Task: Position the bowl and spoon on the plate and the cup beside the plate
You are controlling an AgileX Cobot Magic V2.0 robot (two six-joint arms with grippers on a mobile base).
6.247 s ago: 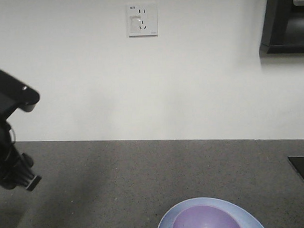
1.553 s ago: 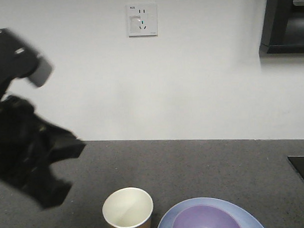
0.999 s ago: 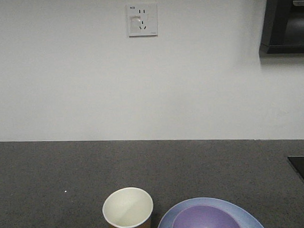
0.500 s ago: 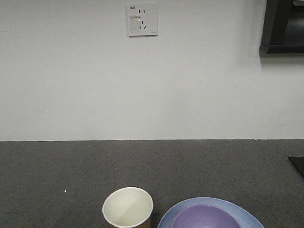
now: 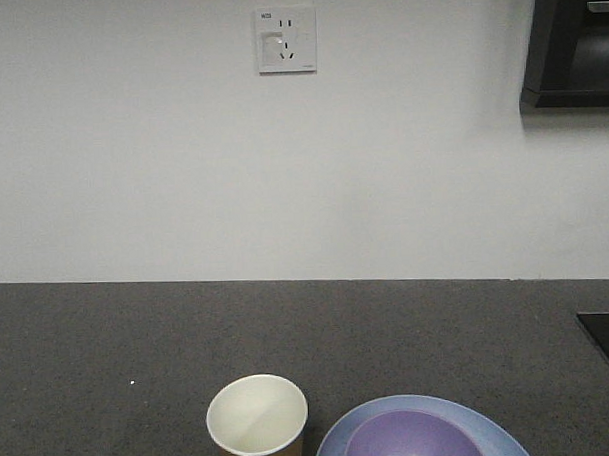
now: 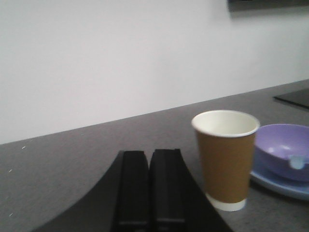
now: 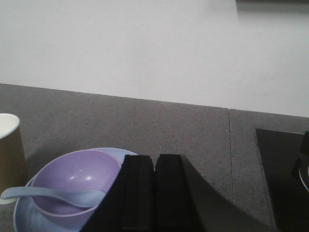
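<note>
— While the left gripper is moving, run me along the counter [image 5: 108, 335] from the left.

— Left gripper [image 6: 150, 188] first: its two black fingers lie pressed together, nothing between them, near the cup [image 6: 225, 157] but apart from it. The cup stands upright, brown outside and cream inside, just left of the plate [image 5: 337, 437]. Whether its base touches the plate's rim I cannot tell.

— And on the plate?

— The bowl [image 7: 72, 179] sits in the middle, and the spoon [image 7: 53, 195] lies across the bowl's near rim, scoop inside to the right, handle poking out left toward the cup. Right gripper [image 7: 154, 191] hangs on the near right side of the bowl, fingers also closed on nothing.

— So the setting looks finished?

— To my eye, yes: bowl and spoon on the plate, cup beside it.

— If something needed a nudge, how would these handle?

— The cup is paper, light and easily crushed or tipped. I'd pinch it gently across the wall about halfway up, not at the rolled rim. The spoon looks smooth and glossy, likely slippery, so take the thick handle where it overhangs the bowl. The bowl seems stiff, so grip over its rim. The plate is shallow, and harder to get fingers under.
</note>
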